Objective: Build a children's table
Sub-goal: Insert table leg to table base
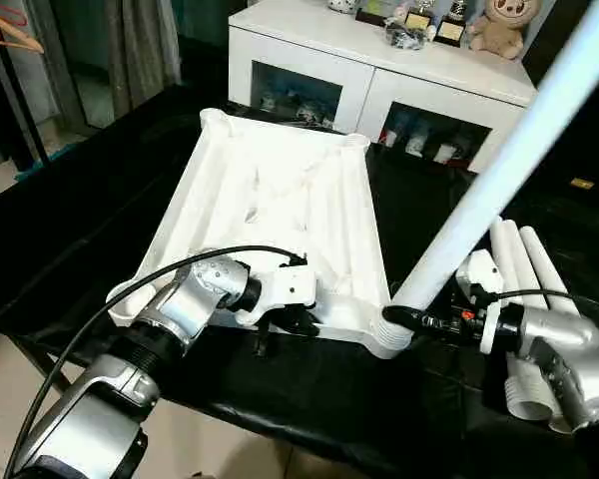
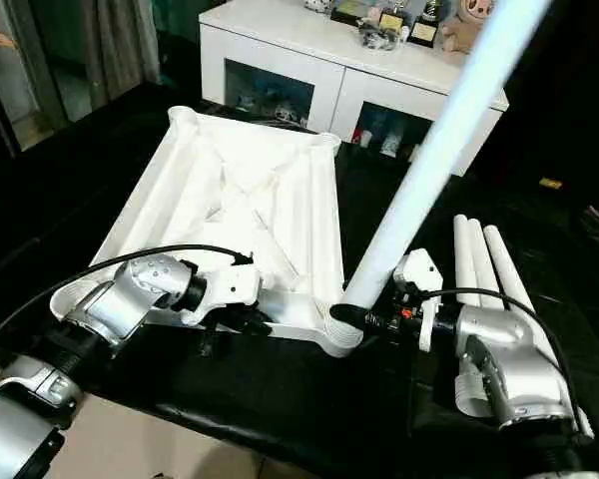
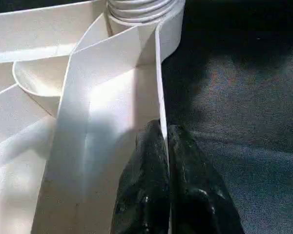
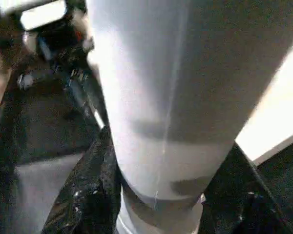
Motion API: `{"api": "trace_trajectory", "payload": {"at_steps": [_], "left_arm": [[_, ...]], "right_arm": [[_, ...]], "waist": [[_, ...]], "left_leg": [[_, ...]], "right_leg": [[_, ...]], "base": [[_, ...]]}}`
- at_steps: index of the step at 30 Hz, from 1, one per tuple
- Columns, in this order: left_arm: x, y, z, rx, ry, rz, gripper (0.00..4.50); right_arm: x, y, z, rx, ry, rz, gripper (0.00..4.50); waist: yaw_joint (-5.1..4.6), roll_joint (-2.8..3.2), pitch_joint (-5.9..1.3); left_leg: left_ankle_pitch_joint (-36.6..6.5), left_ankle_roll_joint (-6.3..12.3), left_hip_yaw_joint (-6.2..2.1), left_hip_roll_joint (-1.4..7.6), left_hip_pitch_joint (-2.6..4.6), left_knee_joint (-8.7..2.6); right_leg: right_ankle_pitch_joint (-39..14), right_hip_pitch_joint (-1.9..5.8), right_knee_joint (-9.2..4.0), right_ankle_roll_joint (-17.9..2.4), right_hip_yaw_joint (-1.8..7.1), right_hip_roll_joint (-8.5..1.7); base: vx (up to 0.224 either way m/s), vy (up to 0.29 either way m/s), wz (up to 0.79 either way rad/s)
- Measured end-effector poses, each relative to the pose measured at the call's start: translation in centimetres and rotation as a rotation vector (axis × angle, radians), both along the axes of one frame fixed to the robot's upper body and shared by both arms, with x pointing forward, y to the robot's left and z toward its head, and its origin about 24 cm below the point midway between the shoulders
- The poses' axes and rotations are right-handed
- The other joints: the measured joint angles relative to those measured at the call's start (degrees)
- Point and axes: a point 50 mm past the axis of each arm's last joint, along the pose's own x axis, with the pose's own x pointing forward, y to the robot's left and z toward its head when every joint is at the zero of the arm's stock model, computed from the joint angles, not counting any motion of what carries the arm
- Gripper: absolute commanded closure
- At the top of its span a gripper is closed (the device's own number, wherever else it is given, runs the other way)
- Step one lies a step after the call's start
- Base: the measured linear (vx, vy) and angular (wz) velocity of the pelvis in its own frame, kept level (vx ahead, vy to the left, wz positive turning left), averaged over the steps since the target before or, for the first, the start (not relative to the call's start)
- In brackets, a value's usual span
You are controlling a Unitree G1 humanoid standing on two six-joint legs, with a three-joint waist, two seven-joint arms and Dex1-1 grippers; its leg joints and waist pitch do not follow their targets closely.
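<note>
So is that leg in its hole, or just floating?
In. The leg leans, its bottom end sitting in the tabletop's near corner socket, right gripper clamped around its base.

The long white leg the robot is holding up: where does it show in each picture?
Left eye: leg slants from the near right socket toward the upper right.
Right eye: leg, same slant.
Left wrist: leg's bottom end in the socket.
Right wrist: leg between the fingers.
Shared landmark: the socket.
</note>
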Motion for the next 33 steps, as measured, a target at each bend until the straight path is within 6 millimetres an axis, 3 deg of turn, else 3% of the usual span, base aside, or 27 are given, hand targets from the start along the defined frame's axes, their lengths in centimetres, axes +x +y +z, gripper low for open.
{"api": "trace_trajectory", "payload": {"at_steps": [5, 17, 26, 33], "left_arm": [[0.1, 0.1, -0.1, 0.001, -0.011, 0.02, 4.5], [0.1, -0.1, -0.1, 0.009, 0.002, -0.008, 4.5], [0.0, 0.2, -0.1, 0.02, 0.019, -0.028, 4.5], [-0.2, 0.3, 0.0, 0.052, 0.014, -0.096, 4.5]], "right_arm": [[0.0, -0.1, -0.6, 0.075, 0.013, -0.083, 2.66], [-1.6, 0.0, -1.2, 0.102, -0.001, -0.127, 2.66], [-1.5, 0.2, -1.0, 0.066, -0.012, -0.083, 2.66], [-1.7, 0.1, -0.4, -0.023, -0.026, 0.066, 2.66]], "waist": [[-0.6, 0.36, 0.26], [0.08, 0.36, 0.17], [-0.07, 0.24, 0.08], [0.27, 0.03, -0.18]], "left_leg": [[-0.01, -0.01, -0.06, 0.0, -0.04, 0.21], [-0.01, -0.02, -0.08, -0.01, 0.0, 0.03], [-0.07, -0.11, -0.09, -0.01, 0.04, 0.0], [-0.13, -0.1, -0.1, 0.0, 0.07, -0.07]], "right_leg": [[-0.06, -0.02, -0.01, 0.1, 0.01, -0.01], [0.07, 0.07, -0.04, -0.11, 0.0, 0.02], [0.0, 0.07, -0.05, -0.04, 0.01, 0.02], [-0.28, 0.17, -0.05, -0.23, 0.01, 0.05]], "base": [[-0.011, 0.002, 0.0], [0.0, 0.0, 0.0], [0.0, 0.0, 0.0], [0.0, 0.0, 0.0]]}}
